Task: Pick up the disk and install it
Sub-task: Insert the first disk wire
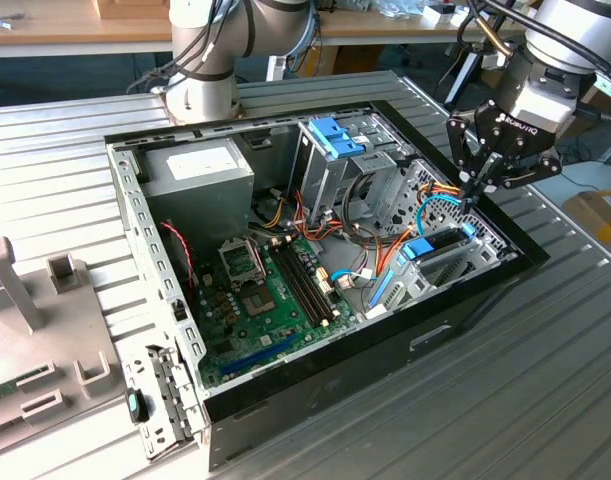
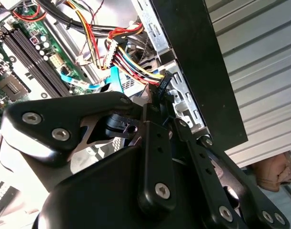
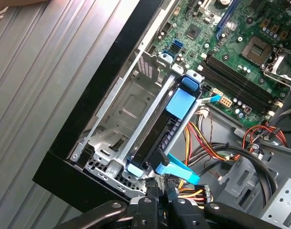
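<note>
Surface: we see a ribbed grey metal table [image 1: 545,380] carrying an open black computer case [image 1: 455,312] that lies on its side.
Disk and claw: the disk [image 1: 432,250] [image 3: 163,128] sits on edge in the metal bay [image 3: 128,107] at the end of the case toward the exterior view's right, with its light-blue frame showing. The gripper [image 1: 472,200] [image 3: 160,194] hangs just above the outer end of that bay, close beside the disk.
Claw: narrow, with the fingertips drawn together. We see no part of the disk between them, and we cannot tell whether they touch the coloured wires [image 3: 202,143] beside them.
Arm: the wrist comes in from the exterior view's upper right, with the fingers pointing down into the case.
Case contents: we make out a green motherboard [image 1: 275,290], a grey power-supply box [image 1: 200,170] in the far corner, an upright cage with blue tabs [image 1: 335,150], and a light-blue flat cable [image 3: 179,168] just beside the disk.
</note>
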Controlling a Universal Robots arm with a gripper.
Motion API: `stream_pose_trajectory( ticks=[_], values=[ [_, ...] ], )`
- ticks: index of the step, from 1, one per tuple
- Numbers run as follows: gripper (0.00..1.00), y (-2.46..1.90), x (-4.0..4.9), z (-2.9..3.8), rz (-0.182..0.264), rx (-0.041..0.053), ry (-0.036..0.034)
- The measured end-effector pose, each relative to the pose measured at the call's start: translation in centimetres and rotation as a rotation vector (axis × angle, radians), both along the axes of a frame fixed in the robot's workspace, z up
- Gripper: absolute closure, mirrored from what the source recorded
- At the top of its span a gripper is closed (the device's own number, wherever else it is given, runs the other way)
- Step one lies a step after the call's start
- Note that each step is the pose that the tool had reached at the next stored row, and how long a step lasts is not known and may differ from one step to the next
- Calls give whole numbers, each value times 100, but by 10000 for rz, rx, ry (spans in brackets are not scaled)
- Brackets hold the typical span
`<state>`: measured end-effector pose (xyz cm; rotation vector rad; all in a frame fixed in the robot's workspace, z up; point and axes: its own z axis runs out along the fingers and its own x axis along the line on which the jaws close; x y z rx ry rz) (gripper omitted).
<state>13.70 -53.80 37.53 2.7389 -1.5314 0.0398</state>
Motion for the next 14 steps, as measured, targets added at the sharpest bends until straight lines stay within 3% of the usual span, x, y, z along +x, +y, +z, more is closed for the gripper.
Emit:
stream_pose_trajectory(
  ticks=[9,14],
  values=[
    [82,1,-2,0,-3,0,0],
    [82,1,-50,1,-3,-1,-2]
  ],
)
